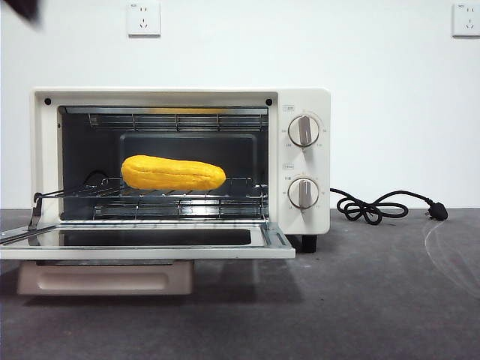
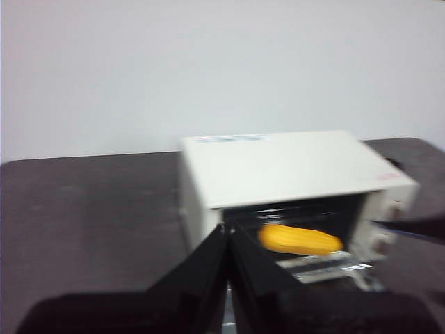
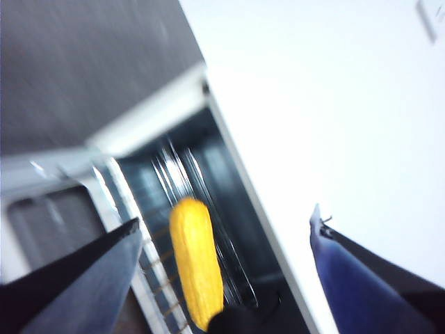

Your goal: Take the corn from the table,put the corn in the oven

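Observation:
The yellow corn [image 1: 172, 172] lies lengthwise on the wire rack inside the cream-white oven [image 1: 300, 101], whose glass door [image 1: 150, 249] hangs open and flat. In the left wrist view my left gripper [image 2: 228, 238] is shut and empty, held back from the oven [image 2: 278, 167] with the corn [image 2: 300, 240] showing beyond it. My right gripper [image 3: 224, 217] is open back from the oven [image 3: 153, 111] mouth, jaws wide apart, well short of the corn [image 3: 195, 257] and not touching it. A black tip [image 1: 19, 7] shows at the front view's top left corner.
The oven stands on the dark grey table [image 1: 375, 300]. Its black cord [image 1: 375, 206] and plug lie coiled to the right of it. Two knobs [image 1: 304, 131] sit on the right panel. A white wall with sockets [image 1: 144, 19] is behind.

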You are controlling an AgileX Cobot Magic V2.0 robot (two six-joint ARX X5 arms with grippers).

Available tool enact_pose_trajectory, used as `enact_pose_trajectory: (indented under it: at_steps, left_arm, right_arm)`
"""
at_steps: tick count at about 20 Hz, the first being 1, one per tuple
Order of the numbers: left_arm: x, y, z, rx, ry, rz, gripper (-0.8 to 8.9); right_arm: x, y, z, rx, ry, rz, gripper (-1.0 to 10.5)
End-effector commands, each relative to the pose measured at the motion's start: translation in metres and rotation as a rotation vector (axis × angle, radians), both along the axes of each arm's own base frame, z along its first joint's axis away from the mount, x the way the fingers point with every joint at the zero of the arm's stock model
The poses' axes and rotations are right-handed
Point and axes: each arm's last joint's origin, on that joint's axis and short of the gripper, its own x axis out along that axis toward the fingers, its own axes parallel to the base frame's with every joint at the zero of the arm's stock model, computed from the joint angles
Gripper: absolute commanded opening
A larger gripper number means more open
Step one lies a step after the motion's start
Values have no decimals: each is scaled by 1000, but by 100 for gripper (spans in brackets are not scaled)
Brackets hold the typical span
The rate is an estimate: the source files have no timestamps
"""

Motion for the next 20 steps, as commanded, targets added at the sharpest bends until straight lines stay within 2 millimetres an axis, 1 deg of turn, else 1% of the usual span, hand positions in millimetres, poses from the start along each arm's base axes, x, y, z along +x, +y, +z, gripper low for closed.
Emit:
enact_pose_trajectory:
  at_steps: [1,3,4,5,7,11,12,15,16,20]
  left_arm:
    - [4,-2,-1,17,6,56,-6]
    - [8,-5,-3,39,12,82,-6]
    - [10,-7,-4,52,17,94,-6]
    - [14,-11,-6,73,26,108,-6]
    - [21,-17,-12,107,44,127,-6]
    - [37,-37,-27,175,82,110,-6]
    - [40,-42,-30,186,88,101,-6]
    - [51,-59,-41,227,104,58,-8]
    - [54,-64,-43,247,109,32,-8]
    - [63,-86,-52,340,121,-127,-8]
  right_arm:
    - [-31,-13,16,68,33,53,359]
    - [-48,-24,26,92,59,88,305]
    - [-54,-30,31,100,71,97,289]
    - [-60,-38,36,105,88,105,249]
    - [-65,-52,41,113,119,98,194]
    - [-65,-85,50,132,183,31,160]
    - [-64,-92,52,135,199,16,131]
    - [-62,-116,58,142,235,-28,-3]
    - [-61,-123,60,146,242,-38,-19]
    - [-59,-155,75,213,276,-62,-12]
